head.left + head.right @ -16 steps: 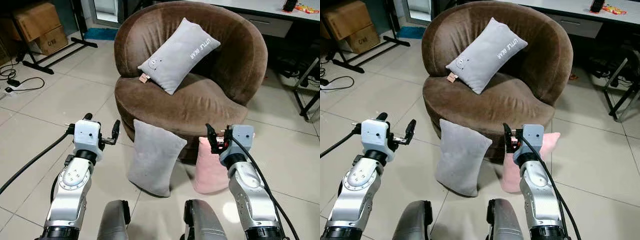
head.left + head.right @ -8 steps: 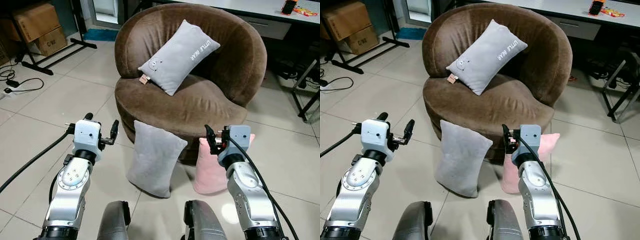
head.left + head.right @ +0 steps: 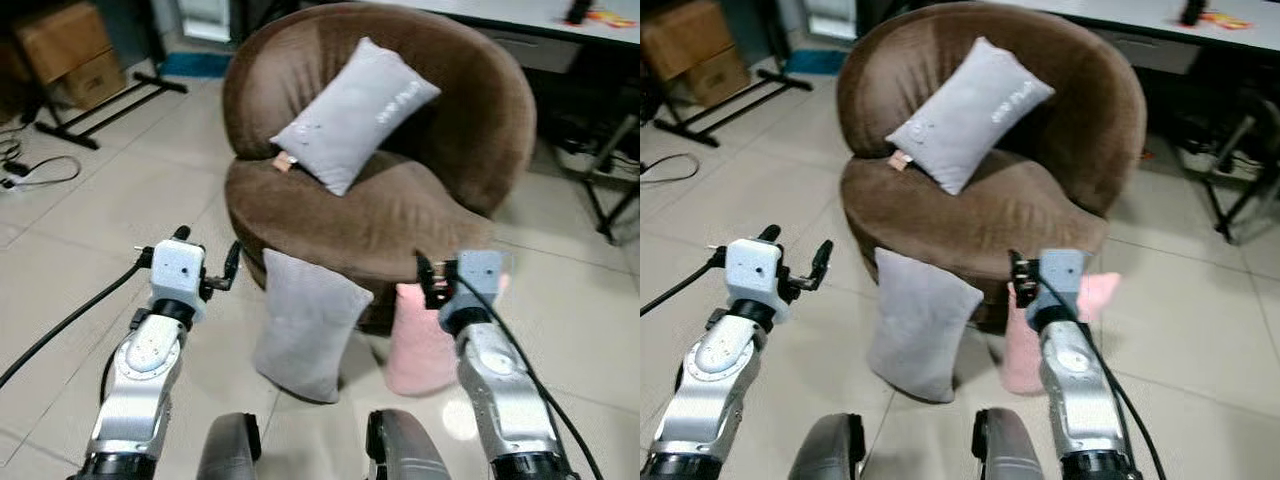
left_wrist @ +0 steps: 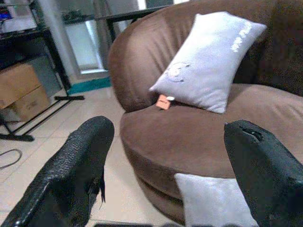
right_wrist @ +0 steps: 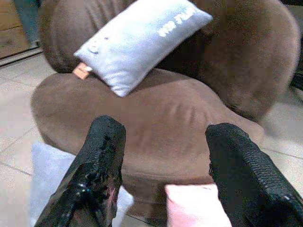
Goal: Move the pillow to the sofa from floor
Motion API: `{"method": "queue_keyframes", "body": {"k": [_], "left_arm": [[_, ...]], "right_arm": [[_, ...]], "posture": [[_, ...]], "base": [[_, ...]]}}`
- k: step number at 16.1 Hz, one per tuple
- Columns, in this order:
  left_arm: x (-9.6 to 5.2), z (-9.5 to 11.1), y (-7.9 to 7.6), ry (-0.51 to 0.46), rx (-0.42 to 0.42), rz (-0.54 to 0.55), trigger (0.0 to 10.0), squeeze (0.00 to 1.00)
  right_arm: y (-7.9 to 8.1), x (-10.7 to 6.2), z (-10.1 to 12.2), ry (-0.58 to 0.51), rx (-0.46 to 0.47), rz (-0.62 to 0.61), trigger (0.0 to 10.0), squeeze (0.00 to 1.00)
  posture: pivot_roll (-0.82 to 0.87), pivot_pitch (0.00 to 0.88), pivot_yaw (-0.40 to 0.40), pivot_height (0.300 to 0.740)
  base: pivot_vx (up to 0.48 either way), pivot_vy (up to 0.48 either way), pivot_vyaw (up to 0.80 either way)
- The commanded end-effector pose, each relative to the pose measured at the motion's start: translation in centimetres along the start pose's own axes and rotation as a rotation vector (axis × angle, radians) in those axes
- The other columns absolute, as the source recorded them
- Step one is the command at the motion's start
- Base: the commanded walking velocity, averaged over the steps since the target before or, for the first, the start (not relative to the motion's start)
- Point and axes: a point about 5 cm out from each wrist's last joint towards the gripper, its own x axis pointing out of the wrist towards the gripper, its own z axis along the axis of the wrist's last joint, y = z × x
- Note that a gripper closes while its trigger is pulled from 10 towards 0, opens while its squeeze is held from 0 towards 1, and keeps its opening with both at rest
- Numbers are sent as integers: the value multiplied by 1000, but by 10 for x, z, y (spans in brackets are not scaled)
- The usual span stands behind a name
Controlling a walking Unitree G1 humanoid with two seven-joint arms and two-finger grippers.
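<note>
A grey pillow (image 3: 305, 325) stands on the tiled floor, leaning against the front of the round brown sofa (image 3: 470, 120). Beside it a pink pillow (image 3: 418, 340) leans on the sofa too. Another grey pillow (image 3: 352, 110) with lettering rests on the sofa's seat against the backrest. My left gripper (image 3: 207, 250) is open, held up to the left of the floor grey pillow and apart from it. My right gripper (image 3: 435, 272) is open just above the pink pillow's top. Both wrist views look between open fingers (image 4: 80, 161) (image 5: 102, 156) at the sofa.
Cardboard boxes (image 3: 70, 45) and a black stand's legs (image 3: 110, 105) lie at the far left, with a cable (image 3: 40, 170) on the floor. A desk (image 3: 540, 30) and black metal legs (image 3: 610, 190) stand at the right. Open tiles surround the sofa's front.
The whole picture has shifted slightly and blurred, so the camera moved. Both arms and the pillows keep nearly the same places.
</note>
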Motion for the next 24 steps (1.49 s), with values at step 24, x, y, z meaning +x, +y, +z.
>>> {"method": "queue_keyframes", "body": {"k": [24], "left_arm": [[1,0,-1,-2,34,24,10000,188]], "right_arm": [[-2,6,1,9,22,21,10000,0]], "posture": [[-2,0,-57,616]], "base": [[282,0,67]]}}
